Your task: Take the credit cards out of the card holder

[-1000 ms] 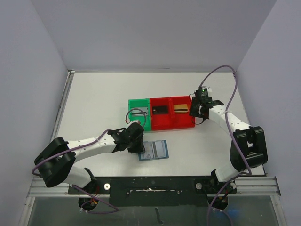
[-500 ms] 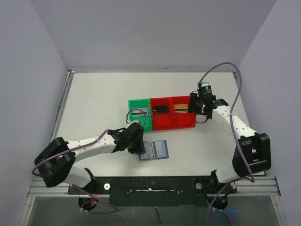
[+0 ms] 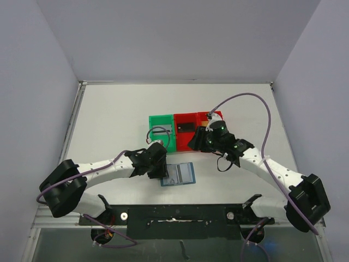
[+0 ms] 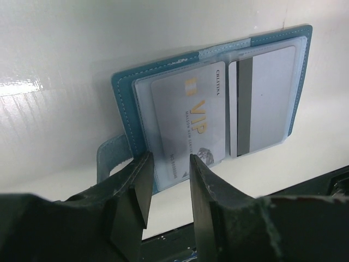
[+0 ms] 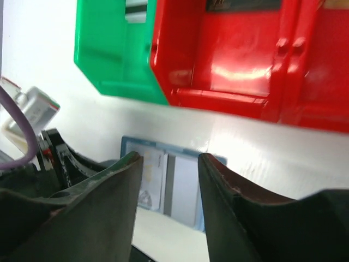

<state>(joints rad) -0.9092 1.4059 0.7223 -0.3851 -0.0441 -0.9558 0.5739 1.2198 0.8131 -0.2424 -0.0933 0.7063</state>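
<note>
Left claw (image 4: 168,164) is standing slightly open astride the VIP card (image 4: 188,120) edge in the card holder (image 3: 178,174), which is lying open on the surface (image 3: 109,120) at 6 o'clock from the green bin (image 5: 103,60), right claw (image 5: 169,161) gaping empty at 1 o'clock; risk: pinching the pocket too, dragging the holder.

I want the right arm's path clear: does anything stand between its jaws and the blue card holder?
Nothing visible does. The right gripper hangs open by the near side of the red bins, and only bare table lies between it and the card holder. The left gripper stands at the holder's left edge, off that path.
</note>
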